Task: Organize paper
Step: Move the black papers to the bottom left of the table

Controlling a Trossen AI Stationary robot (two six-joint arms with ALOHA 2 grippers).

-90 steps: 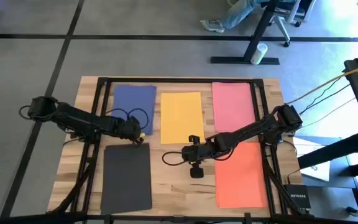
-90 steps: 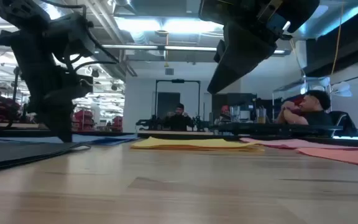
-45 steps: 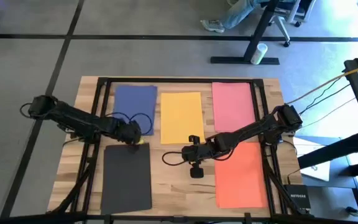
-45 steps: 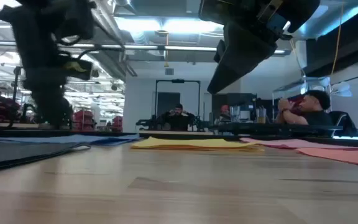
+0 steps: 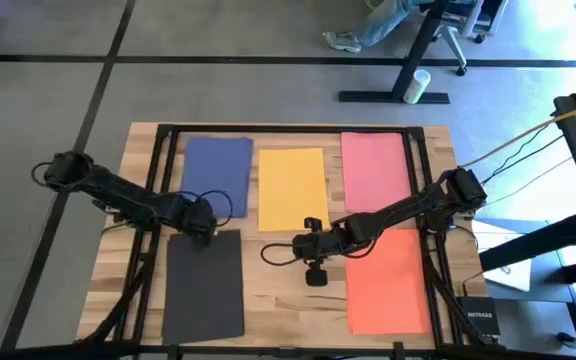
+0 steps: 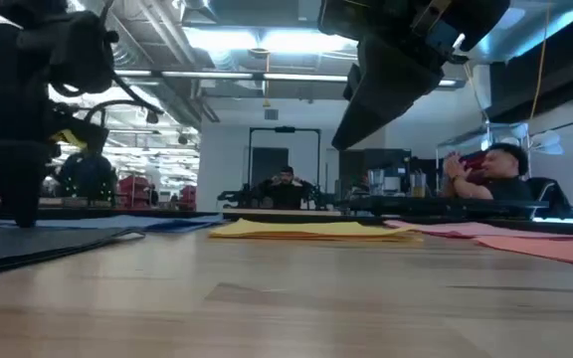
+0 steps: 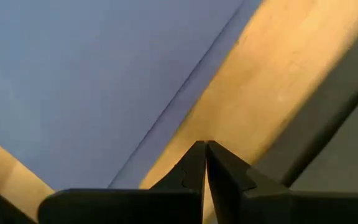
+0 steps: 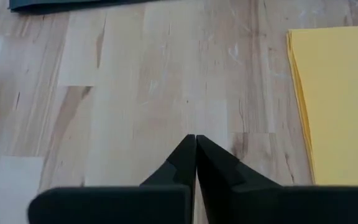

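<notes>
Table (image 5: 433,150): five sheets laid flat and apart. Along far edge: blue sheet (image 5: 216,168) toward far left corner, yellow sheet (image 5: 291,187) at middle, pink sheet (image 5: 373,168) toward far right corner. Along near edge: black sheet (image 5: 206,283) at left, orange sheet (image 5: 388,280) at right.

Left gripper (image 5: 202,228): positioned above bare wood strip between blue sheet's near edge and black sheet's far edge. Fingers (image 7: 191,168) closed together, tips touching, gripping nothing.

Right gripper (image 5: 314,247): positioned over bare wood at table centre, near yellow sheet's near edge and beside orange sheet's left edge. Fingers (image 8: 185,163) closed together, gripping nothing.

Low view: yellow sheet (image 6: 311,229) slightly raised off wood, not fully flat.
</notes>
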